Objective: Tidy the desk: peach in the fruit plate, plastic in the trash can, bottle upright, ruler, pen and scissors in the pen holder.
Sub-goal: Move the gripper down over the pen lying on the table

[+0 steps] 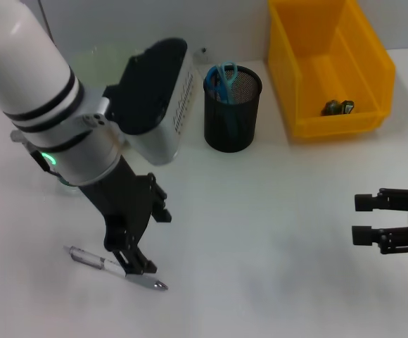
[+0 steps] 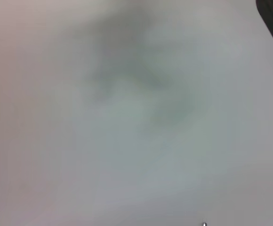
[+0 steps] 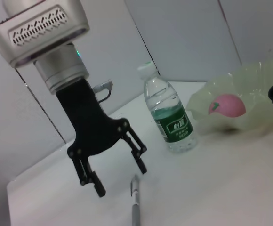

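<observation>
A silver and black pen (image 1: pixel 116 267) lies on the white table at the front left; it also shows in the right wrist view (image 3: pixel 135 202). My left gripper (image 1: pixel 130 259) is open and low over the pen's tip end, its fingers (image 3: pixel 99 188) spread on either side of it. The water bottle (image 3: pixel 169 115) stands upright. The pink peach (image 3: pixel 227 105) lies in the translucent green fruit plate (image 3: pixel 254 84). The black mesh pen holder (image 1: pixel 232 109) holds the blue scissors (image 1: pixel 224 81). No ruler shows. My right gripper (image 1: pixel 362 218) is open and empty at the right.
The yellow trash bin (image 1: pixel 330 63) stands at the back right with crumpled plastic (image 1: pixel 338 107) inside. My left arm's body hides the bottle and plate in the head view. The left wrist view shows only blurred table surface.
</observation>
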You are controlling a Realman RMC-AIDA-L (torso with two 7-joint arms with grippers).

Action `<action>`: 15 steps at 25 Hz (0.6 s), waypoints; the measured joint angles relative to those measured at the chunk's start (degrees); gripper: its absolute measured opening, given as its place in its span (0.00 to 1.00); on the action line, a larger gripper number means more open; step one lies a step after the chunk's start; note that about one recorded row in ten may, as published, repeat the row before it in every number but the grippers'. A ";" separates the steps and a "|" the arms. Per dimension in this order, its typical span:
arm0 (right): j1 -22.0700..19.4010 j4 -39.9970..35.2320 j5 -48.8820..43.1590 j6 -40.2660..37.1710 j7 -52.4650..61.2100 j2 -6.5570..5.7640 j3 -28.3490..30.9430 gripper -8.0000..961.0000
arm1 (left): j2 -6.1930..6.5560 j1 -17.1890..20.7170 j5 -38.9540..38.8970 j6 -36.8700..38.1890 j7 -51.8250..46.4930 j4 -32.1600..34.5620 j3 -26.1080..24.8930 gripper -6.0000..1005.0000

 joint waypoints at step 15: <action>1.32 0.11 -1.95 2.18 -0.07 0.59 0.34 0.84 | -0.40 -1.29 2.81 -7.31 -1.60 -7.77 9.16 0.74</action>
